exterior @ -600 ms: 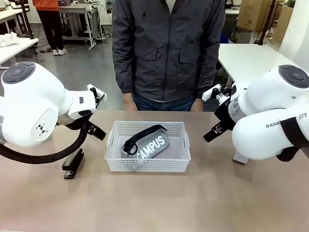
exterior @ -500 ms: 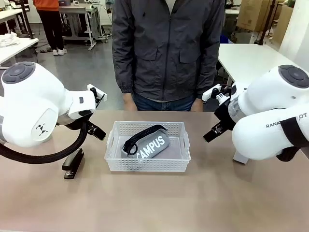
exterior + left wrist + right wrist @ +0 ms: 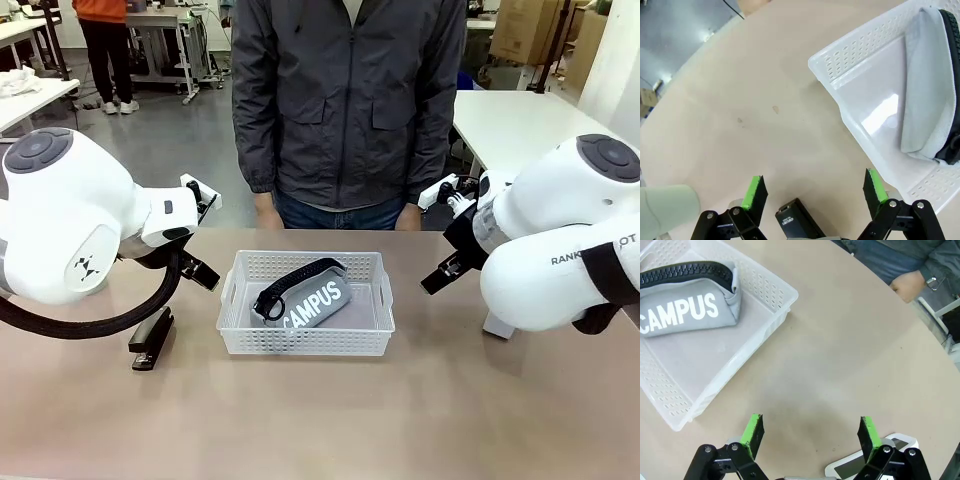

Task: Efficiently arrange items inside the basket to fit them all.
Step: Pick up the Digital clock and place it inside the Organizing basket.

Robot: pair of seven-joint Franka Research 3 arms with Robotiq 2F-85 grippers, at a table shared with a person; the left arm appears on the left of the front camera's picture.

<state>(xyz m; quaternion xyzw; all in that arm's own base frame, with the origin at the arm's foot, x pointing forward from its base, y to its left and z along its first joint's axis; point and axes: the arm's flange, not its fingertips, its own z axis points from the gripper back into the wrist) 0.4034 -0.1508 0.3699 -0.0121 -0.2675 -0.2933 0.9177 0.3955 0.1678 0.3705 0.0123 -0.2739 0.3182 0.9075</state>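
At the centre of the table [image 3: 320, 420], the basket [image 3: 305, 342] holds the CAMPUS pouch [image 3: 318, 298]; the stapler [image 3: 150, 342] lies outside at its 8 o'clock. Left gripper [image 3: 813, 176] and right gripper [image 3: 810, 418] hover over the table, jaws wide, holding nothing.

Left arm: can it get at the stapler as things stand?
Probably yes. The stapler lies on bare table beside the basket, close beneath the open left gripper, nothing between them.

a person [image 3: 348, 100] in a dark grey jacket stands behind the tan table [image 3: 320, 420].
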